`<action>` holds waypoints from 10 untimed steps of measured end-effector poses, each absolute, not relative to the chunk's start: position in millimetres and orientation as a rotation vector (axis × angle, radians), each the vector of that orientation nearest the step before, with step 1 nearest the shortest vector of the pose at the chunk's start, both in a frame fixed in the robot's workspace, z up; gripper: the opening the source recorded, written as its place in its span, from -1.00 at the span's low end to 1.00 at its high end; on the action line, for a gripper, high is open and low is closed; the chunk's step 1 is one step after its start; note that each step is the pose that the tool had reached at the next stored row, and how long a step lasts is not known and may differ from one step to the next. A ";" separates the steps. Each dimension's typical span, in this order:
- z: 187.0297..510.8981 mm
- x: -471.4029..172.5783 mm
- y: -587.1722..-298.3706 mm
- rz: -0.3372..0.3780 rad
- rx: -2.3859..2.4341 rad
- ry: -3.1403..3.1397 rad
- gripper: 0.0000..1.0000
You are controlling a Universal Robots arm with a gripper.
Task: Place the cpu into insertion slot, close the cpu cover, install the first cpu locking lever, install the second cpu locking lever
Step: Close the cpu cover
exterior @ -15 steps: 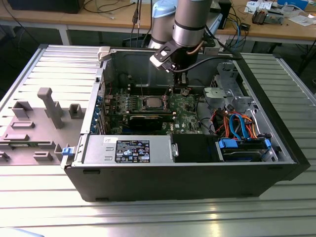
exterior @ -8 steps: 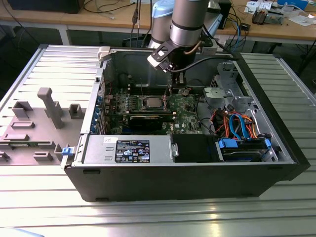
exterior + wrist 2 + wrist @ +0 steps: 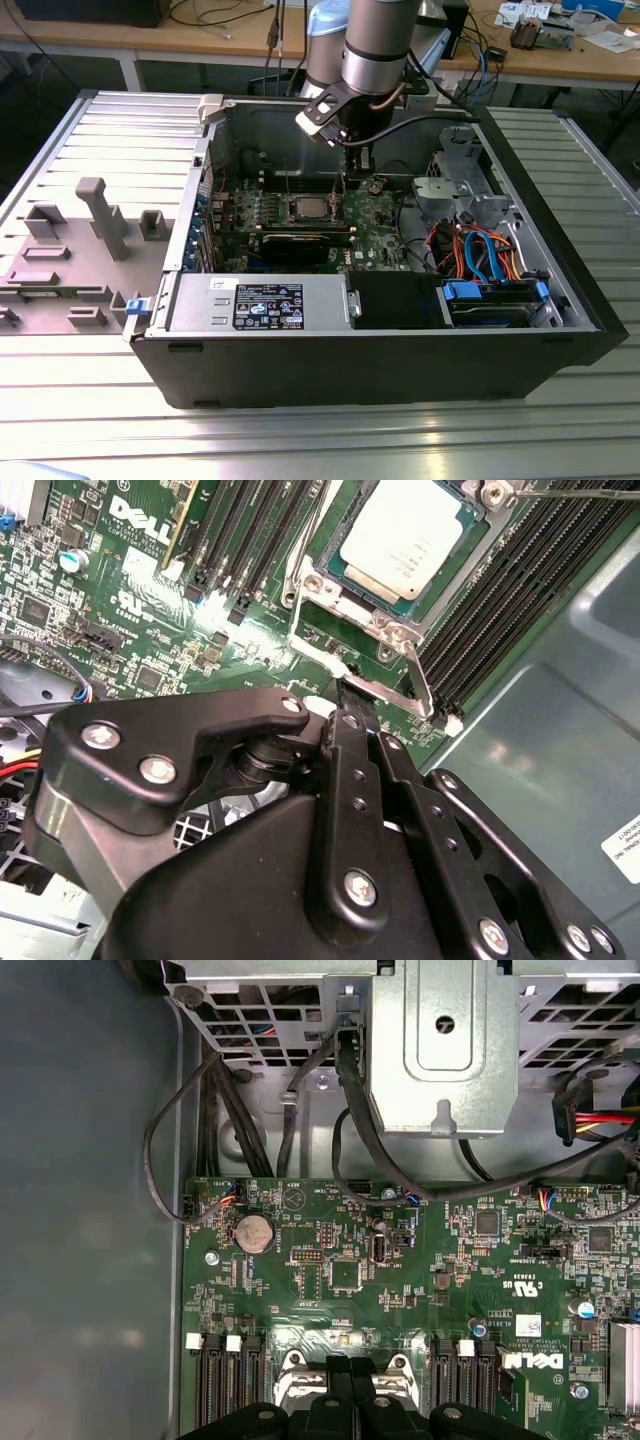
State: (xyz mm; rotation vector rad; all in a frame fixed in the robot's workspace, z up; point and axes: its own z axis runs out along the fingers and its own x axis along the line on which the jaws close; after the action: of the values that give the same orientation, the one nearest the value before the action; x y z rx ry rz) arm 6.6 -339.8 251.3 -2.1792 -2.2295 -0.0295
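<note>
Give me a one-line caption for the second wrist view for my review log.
Gripper close above the green motherboard, beside the open silvery cpu cover, with the cpu seated in its socket.

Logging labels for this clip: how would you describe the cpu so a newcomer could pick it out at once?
Inside the open computer case lies a green motherboard. Near its middle, between banks of long black memory slots, sits the cpu. It is the only flat square there with a plain, dull silver-grey top.
</note>
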 end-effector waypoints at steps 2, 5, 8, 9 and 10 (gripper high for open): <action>251.3 5.8 -339.9 -0.029 -2.179 -2.230 -0.79; 251.3 4.6 -339.9 -0.029 -2.179 -2.229 -0.79; 251.3 3.5 -339.9 -0.029 -2.179 -2.230 -0.79; 251.3 3.1 -339.9 -0.030 -2.179 -2.229 -0.79; 251.3 2.9 -339.9 -0.029 -2.179 -2.229 -0.79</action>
State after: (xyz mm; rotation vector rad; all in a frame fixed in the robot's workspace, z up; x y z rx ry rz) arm 2.9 -339.9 251.3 -2.1792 -2.2295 -0.0295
